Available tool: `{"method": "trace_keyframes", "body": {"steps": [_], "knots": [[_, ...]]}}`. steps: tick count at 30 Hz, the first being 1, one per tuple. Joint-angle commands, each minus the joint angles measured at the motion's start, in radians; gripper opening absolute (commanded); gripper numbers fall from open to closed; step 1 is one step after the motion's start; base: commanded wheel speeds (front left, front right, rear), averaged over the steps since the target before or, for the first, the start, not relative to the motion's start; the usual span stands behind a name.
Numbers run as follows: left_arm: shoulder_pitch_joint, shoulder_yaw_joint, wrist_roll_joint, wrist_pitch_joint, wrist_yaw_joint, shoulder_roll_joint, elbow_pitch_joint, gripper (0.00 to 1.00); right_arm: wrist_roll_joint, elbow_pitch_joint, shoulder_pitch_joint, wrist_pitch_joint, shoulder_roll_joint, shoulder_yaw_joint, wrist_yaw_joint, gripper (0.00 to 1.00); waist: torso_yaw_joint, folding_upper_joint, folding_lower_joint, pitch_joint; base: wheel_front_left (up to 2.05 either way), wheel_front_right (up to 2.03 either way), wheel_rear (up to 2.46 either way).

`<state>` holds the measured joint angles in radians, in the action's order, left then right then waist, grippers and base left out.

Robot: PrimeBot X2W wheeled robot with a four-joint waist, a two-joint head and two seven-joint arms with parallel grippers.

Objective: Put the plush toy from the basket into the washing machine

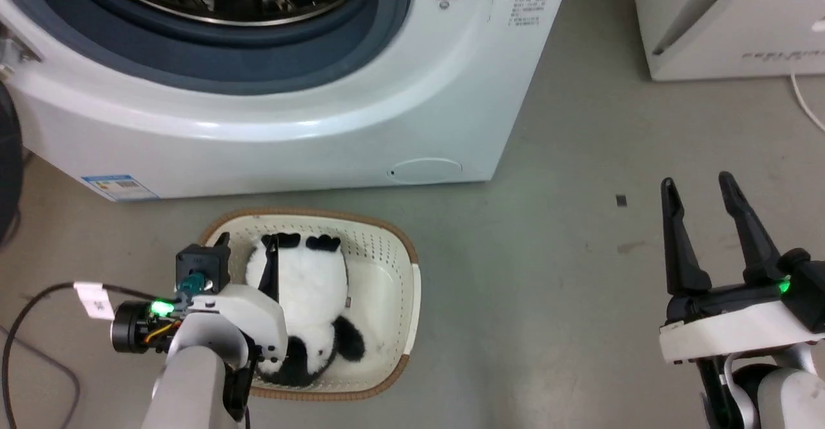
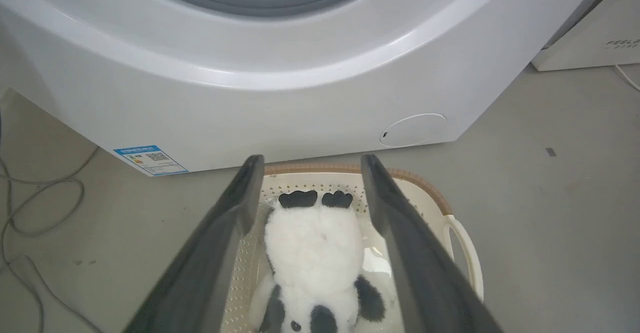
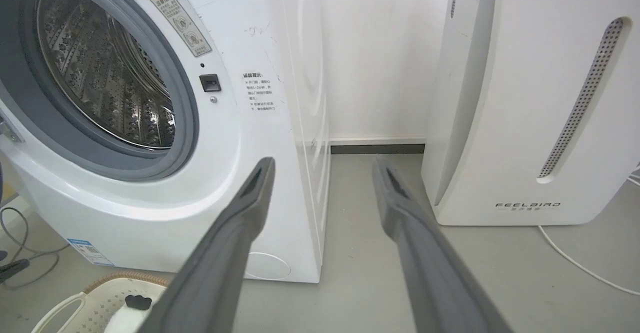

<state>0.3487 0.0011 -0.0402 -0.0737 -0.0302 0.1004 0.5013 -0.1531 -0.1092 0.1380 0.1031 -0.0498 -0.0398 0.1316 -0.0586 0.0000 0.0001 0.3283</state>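
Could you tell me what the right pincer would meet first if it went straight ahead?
Likely the grey floor between the washing machine and the FEELBIRD appliance, then the wall; depth is unclear.

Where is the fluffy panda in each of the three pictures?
Head view: lower left of middle, the panda lies in the basket.
Left wrist view: bottom middle, between the fingers of the open left gripper.
Right wrist view: bottom left corner, a black paw and a bit of white fur.
Shared landmark: the round cap low on the front of the washing machine.
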Motion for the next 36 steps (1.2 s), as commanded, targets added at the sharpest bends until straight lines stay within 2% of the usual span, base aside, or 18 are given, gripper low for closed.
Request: {"method": "trace_keyframes", "body": {"steps": [1,27,36], "knots": [[0.041,0.000,-0.004,0.007,-0.004,0.011,0.034,1.00,-0.012,-0.012,0.028,0.009,0.000,-0.004,0.000,1.00,-0.010,0.0000,-0.0001,0.043,0.00,0.00,0.00],[0.299,-0.061,-0.049,0.250,-0.049,0.076,0.308,1.00,-0.062,-0.110,0.116,0.061,0.000,-0.016,-0.001,1.00,-0.049,0.0000,-0.0001,0.368,0.00,0.00,0.00],[0.382,-0.105,-0.093,0.293,-0.059,0.103,0.401,1.00,-0.081,-0.142,0.131,0.080,0.000,-0.033,-0.001,1.00,-0.057,0.0000,-0.0001,0.467,0.00,0.00,0.00]]}}
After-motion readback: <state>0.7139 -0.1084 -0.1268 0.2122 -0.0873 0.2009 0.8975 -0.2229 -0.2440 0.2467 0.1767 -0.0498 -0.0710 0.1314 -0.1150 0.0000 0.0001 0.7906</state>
